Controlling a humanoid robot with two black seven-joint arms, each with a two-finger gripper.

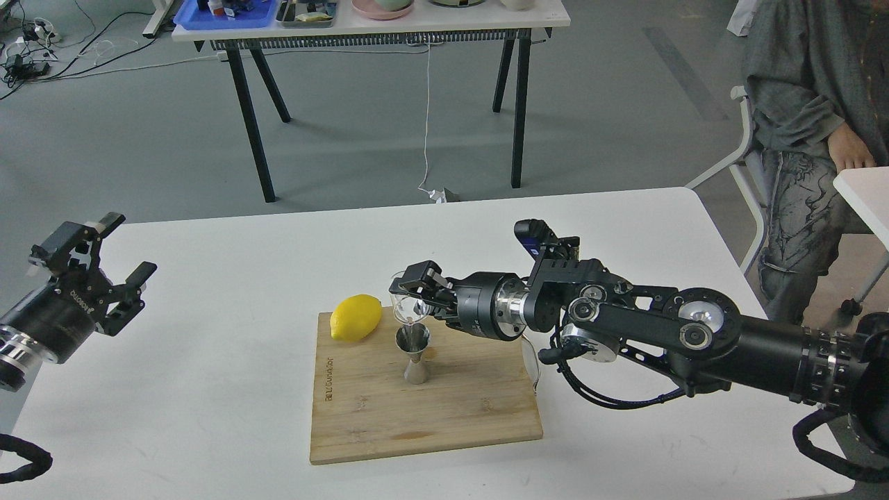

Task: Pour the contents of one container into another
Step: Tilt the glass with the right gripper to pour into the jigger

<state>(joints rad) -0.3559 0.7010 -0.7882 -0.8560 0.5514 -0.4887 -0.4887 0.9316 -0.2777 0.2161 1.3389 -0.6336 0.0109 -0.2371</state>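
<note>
One lemon (356,318), one jigger (414,355), one glass cup (405,300), one board (424,410). Two grippers: left (114,255), right (417,283). One desk (208,347) under all.

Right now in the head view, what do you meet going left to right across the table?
left gripper → lemon → steel jigger, with the tilted glass cup just above it → right gripper, fingers shut on the cup.

What we cannot make out

Our right gripper (415,286) covers part of the glass cup (403,302), whose contents are too clear to tell. The person (809,104) at upper right is cut off above the shoulders; the far table (444,28) and its tray (222,17) are cropped by the top edge.
</note>
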